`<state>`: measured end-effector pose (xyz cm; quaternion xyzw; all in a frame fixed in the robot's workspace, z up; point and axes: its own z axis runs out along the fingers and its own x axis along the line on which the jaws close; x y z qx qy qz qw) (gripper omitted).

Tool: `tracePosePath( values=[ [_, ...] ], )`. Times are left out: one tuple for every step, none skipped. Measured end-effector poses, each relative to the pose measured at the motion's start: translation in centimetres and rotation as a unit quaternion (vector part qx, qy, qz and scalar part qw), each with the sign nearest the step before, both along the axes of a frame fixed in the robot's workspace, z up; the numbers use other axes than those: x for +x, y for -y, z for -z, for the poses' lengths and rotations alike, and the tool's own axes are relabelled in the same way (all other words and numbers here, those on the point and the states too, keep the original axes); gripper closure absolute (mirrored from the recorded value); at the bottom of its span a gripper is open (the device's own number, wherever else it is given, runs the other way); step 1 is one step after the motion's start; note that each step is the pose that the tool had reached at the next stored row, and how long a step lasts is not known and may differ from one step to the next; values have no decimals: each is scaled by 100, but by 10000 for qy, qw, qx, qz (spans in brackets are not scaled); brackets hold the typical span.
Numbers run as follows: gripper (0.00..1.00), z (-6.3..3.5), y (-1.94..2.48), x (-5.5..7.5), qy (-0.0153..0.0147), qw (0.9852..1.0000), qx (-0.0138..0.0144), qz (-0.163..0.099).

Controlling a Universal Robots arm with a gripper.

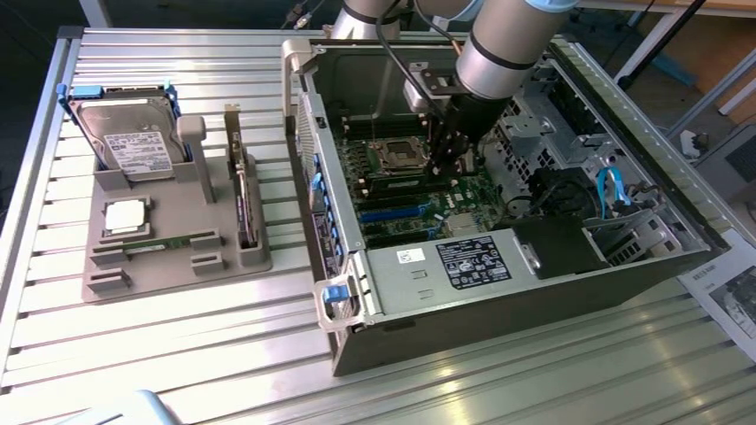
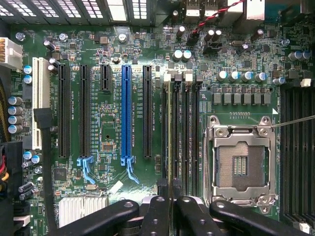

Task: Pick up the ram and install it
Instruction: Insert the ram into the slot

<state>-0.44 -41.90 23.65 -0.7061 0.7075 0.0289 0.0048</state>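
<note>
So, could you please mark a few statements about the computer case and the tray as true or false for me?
1. The gripper reaches inside the open computer case. True.
2. The processor socket already holds a chip. False: the socket is empty, and the silver processor chip lies in the gray tray.
3. The gripper is shut on the ram, lined up along the memory slots beside the socket. True.
4. The hard drive is mounted in the case. False: it stands in the tray, at the exterior view's left.
5. The blue slot holds a card. False: it is empty.
</note>
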Motion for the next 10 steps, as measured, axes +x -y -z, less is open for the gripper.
tracePosePath(
  values=[
    [88, 3, 0, 0, 4, 10000, 0, 0],
    [88, 5, 0, 0, 7, 10000, 1, 0],
    [88, 8, -1, 0, 11, 10000, 1, 1],
    [88, 8, 0, 0, 12, 10000, 0, 0],
    [88, 9, 0, 0, 13, 10000, 0, 0],
    [88, 10, 0, 0, 14, 10000, 1, 0],
    [88, 10, -1, 0, 14, 10000, 1, 0],
    [88, 11, -1, -1, 14, 10000, 1, 1],
    [88, 11, -1, -1, 14, 10000, 1, 0],
    [88, 11, -1, -2, 14, 10000, 2, 0]
  ],
)
